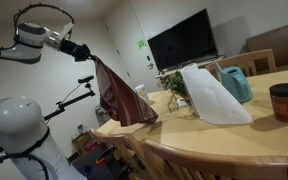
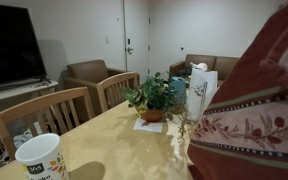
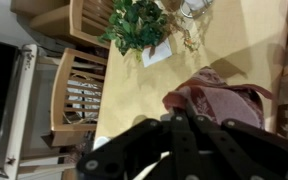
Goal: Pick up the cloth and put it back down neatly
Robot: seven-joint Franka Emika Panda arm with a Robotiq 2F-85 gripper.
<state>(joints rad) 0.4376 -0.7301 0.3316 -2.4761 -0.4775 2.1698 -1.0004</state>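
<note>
Maroon cloth (image 1: pixel 119 95) (soft, wrinkled) hangs draped from the closed pincer (image 1: pixel 88 53).

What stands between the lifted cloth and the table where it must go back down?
Nothing visible. The cloth hangs from the gripper, its lower end over bare table; the plant and white paper towel roll stand aside.

Warm, even indoor light, rather dim. The table (image 3: pixel 134 100) carries a soft sheen beyond the fingers (image 3: pixel 176 140), which are dark and blurred in the wrist view. The cloth (image 2: pixel 254 100) looms soft-focused near an exterior lens.
</note>
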